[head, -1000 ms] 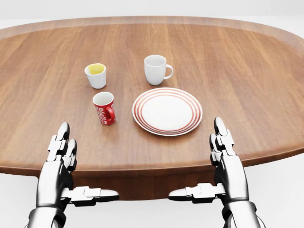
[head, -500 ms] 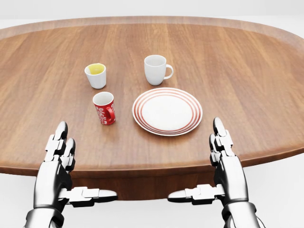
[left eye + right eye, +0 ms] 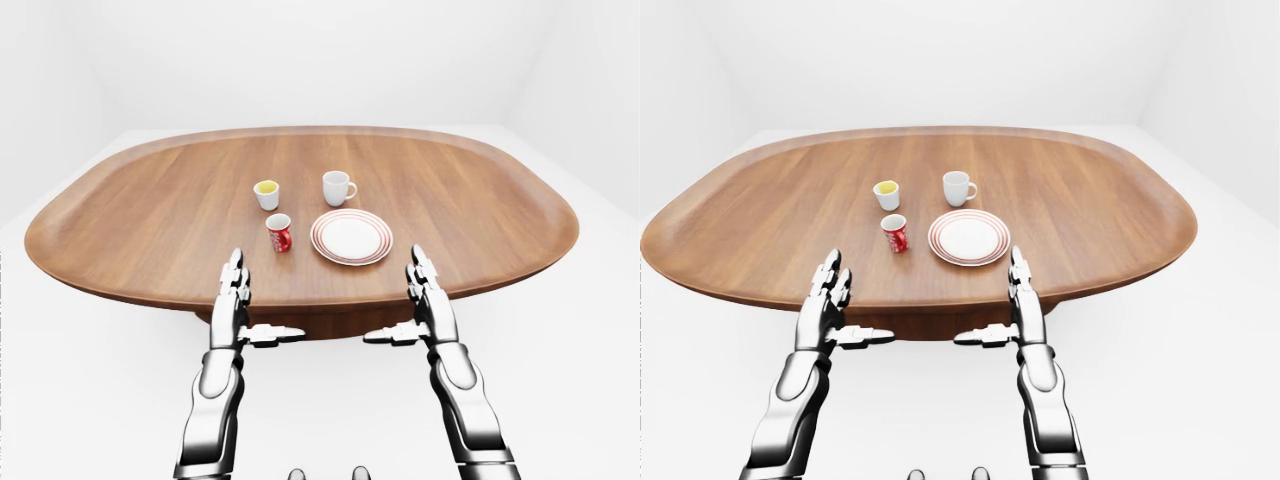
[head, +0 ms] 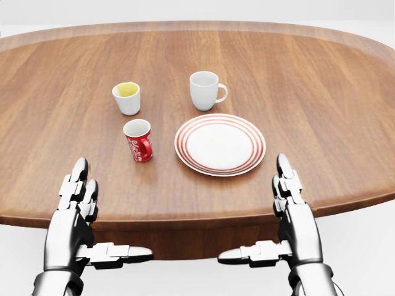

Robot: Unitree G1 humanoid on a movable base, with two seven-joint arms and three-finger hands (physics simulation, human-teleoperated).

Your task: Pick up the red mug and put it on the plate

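In the head view both hands are cut off at the wrists by the bottom edge; the eye views show part of the forearms, plus two small rounded tips at the bottom edge, too small to identify; the left hand [image 4: 77, 213] and right hand [image 4: 290, 209] hover at the table's [image 4: 321, 92] near rim, fingers straight and apart, thumbs pointing inward at each other, holding nothing; the mug [image 4: 138, 140] stands upright on the wood above the left fingertips, well clear of them, handle turned right; the plate [image 4: 220, 144] lies just right of it, not touching; farther up stand a white cup [image 4: 126, 98] with yellow inside and a white mug [image 4: 205, 90]; the red mug's lettering is unreadable
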